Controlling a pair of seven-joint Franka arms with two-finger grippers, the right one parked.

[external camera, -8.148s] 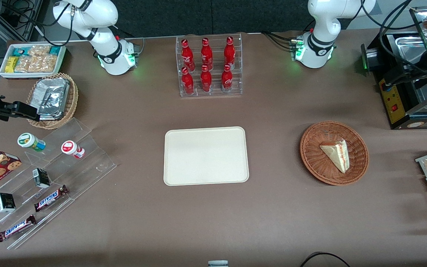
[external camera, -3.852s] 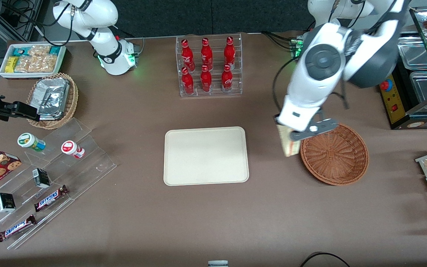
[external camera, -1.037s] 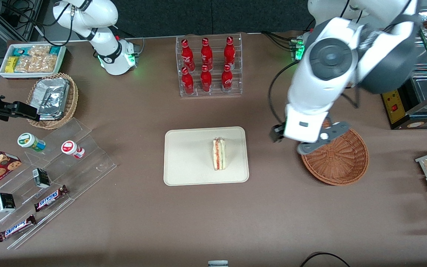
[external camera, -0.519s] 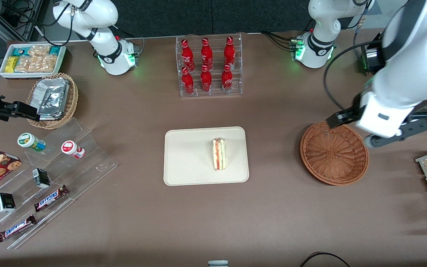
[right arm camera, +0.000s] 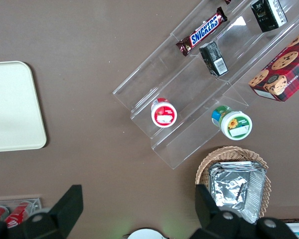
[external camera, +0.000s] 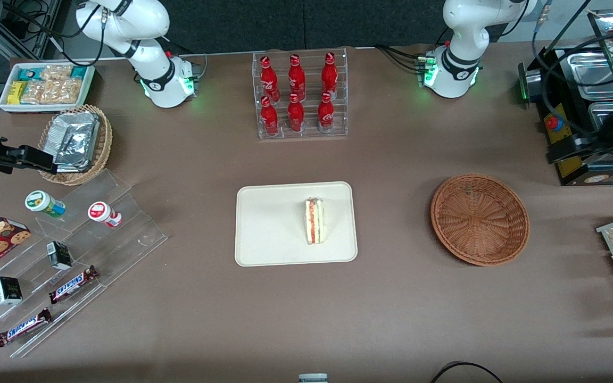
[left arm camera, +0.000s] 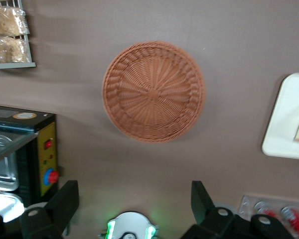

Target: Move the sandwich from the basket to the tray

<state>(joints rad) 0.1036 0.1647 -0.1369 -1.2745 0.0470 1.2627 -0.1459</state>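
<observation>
Glossy white arm (external camera: 463,32) on a rounded base with a black ring and green lights — black cables trail from it; the claw (left arm camera: 134,201) has black, wedge-shaped fingers (left arm camera: 65,201), spread apart.

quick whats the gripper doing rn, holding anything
Gripper: open, holding nothing, up above the table near the empty basket. The sandwich is on the tray.

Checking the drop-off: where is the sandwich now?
The sandwich lies on the tray, toward the basket; the open end effector hangs high above the table near the basket.
</observation>
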